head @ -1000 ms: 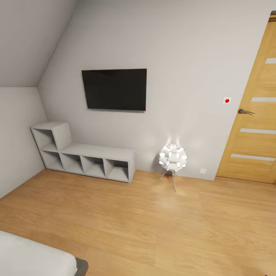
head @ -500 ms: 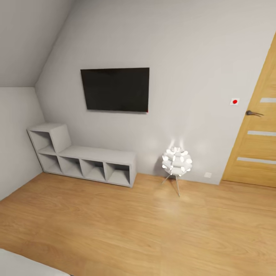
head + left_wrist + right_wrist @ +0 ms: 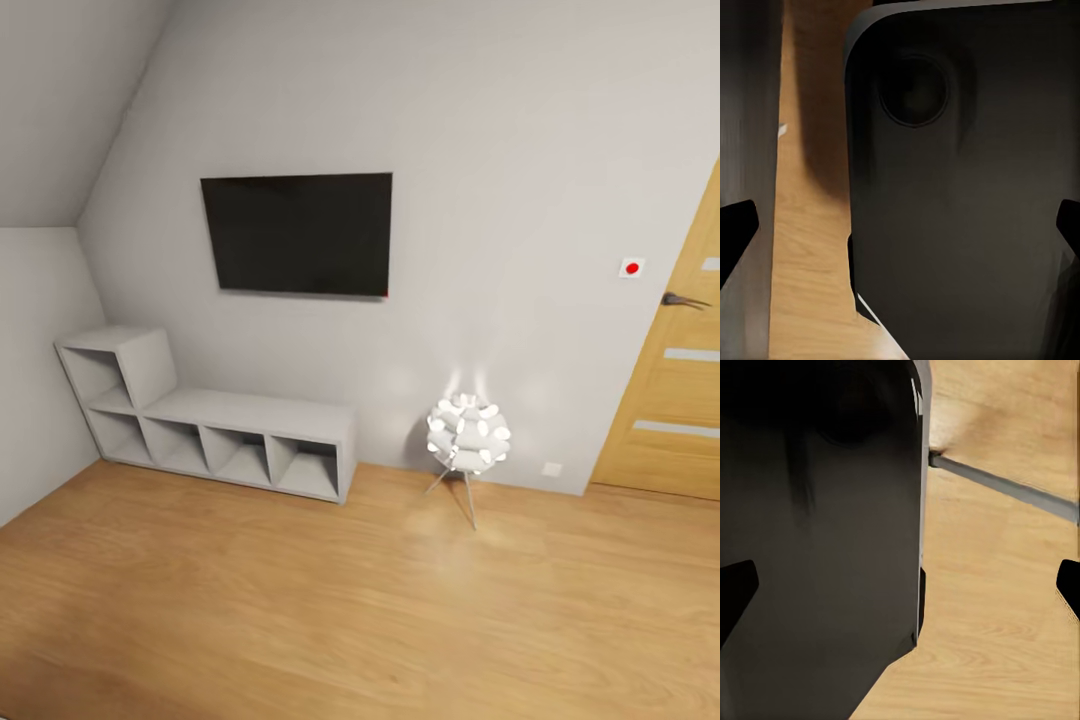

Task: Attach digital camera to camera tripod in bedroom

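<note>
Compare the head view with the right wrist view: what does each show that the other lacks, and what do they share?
Head view alone: a wall-mounted black TV, a grey cube shelf unit, a lit white ball lamp on thin legs, a wooden door and a red-dotted wall switch.

Right wrist view alone: a large dark rounded body close to the lens, the right gripper's dark fingertips at the frame edges, and a grey bar across the floor.

Both: the light wood floor.
</note>
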Tool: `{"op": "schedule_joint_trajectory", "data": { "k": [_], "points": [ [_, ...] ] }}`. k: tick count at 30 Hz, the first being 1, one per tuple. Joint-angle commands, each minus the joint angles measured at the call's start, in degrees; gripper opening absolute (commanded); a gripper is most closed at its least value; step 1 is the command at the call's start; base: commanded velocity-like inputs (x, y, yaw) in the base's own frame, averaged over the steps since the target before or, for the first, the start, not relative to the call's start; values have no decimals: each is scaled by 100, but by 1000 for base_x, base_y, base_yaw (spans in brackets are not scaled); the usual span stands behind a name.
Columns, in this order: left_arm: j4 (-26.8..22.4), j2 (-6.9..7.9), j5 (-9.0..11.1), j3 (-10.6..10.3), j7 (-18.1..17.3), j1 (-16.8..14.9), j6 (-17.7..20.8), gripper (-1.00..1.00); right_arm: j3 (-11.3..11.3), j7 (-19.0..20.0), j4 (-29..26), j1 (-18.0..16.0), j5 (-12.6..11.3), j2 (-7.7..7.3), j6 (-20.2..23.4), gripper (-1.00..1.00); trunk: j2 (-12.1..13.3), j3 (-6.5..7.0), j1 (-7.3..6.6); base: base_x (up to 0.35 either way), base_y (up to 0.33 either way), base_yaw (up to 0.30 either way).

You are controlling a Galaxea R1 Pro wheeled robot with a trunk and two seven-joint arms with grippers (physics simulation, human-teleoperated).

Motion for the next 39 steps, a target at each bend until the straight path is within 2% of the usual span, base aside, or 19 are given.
{"op": "schedule_joint_trajectory", "data": {
  "k": [1,18,39],
  "points": [
    [-11,1,2,0,1,3,1,100,2,-1,20,-8,2,0,-39,100,-2,-4,3,323,0,0],
    [-11,1,2,0,-2,3,1,100,1,0,20,-5,2,0,-39,100,-2,-4,3,336,0,-18],
    [-11,1,3,0,-1,3,1,100,3,0,20,-5,2,0,-39,100,-2,-4,3,340,0,-184]
  ]
}}
